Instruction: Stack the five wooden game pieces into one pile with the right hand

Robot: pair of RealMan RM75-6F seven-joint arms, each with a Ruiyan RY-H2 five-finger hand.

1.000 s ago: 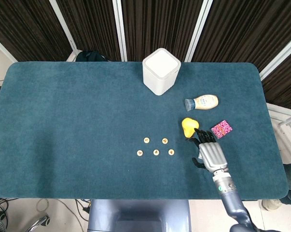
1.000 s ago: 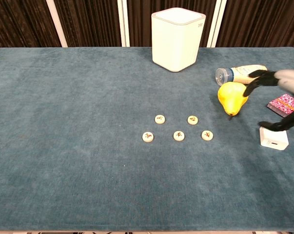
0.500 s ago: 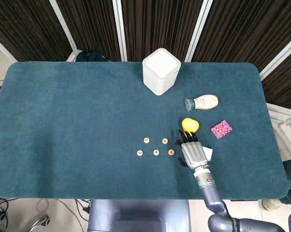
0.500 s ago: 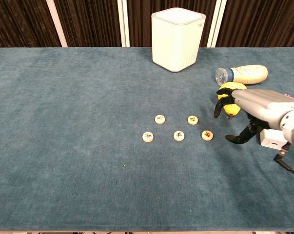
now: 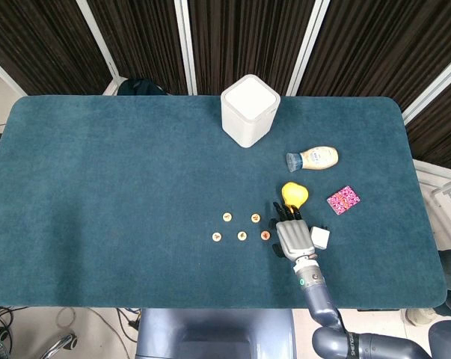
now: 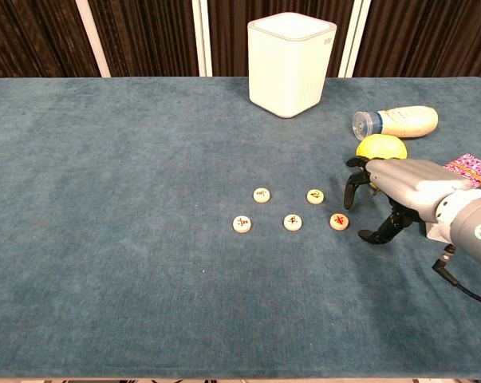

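Game pieces (image 6: 292, 222): five wooden discs lie flat and apart on the desk (image 5: 120, 172), two behind, three in front; none stacked.
Right hand (image 6: 400, 185): hovers just right of the nearest piece (image 6: 338, 221), fingers (image 6: 351, 191) apart and curled downward, holding nothing.
Left hand: not in view.
Slip risk: thin discs on felt; a shallow pinch could skid the piece.
Scatter risk: spread fingers may knock the rear piece (image 6: 315, 195).
Clutter risk: pear (image 6: 381, 146) and white box (image 5: 320, 238) sit just beside the hand.

right robot hand (image 5: 292, 236) low, fingers (image 6: 351, 190) curled downward, empty
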